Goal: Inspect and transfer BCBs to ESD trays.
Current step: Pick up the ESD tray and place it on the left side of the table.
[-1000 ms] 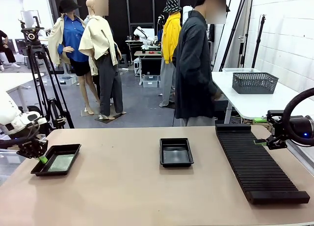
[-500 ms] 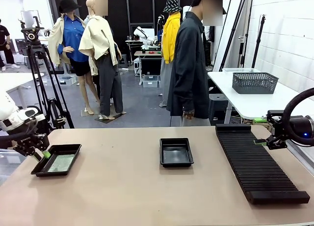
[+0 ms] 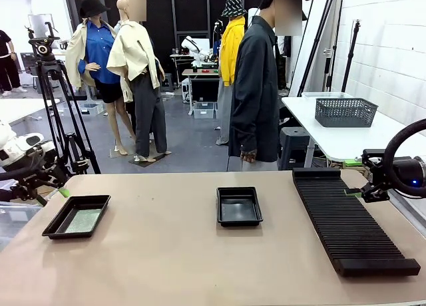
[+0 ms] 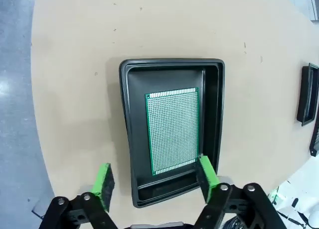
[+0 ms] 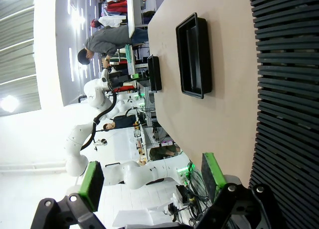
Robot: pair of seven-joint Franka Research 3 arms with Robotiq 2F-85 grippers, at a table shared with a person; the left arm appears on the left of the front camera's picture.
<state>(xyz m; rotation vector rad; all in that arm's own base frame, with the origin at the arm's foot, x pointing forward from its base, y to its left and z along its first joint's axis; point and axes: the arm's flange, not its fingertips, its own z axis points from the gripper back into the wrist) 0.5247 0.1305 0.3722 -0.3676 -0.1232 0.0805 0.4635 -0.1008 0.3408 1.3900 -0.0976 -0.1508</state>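
Observation:
A green BCB (image 4: 173, 130) lies flat on the floor of the left ESD tray (image 4: 124, 114), near the table's left edge (image 3: 76, 216). My left gripper (image 4: 154, 176) hangs open above the tray's near end, holding nothing; in the front view it sits just left of and above the tray (image 3: 53, 189). The second ESD tray (image 3: 239, 206) stands at the table's middle with no board in it, and also appears in the right wrist view (image 5: 194, 55). My right gripper (image 5: 152, 179) is open at the table's right edge (image 3: 363, 193), beside the rack.
A long black ribbed rack (image 3: 349, 219) takes up the right side of the table. A person (image 3: 256, 86) in a dark coat stands at the far edge, hands down. A camera tripod (image 3: 56, 106) stands behind the left corner.
My left gripper has risen and drawn back to the left from the left tray, with the board still lying in it. The person has turned and shifted slightly.

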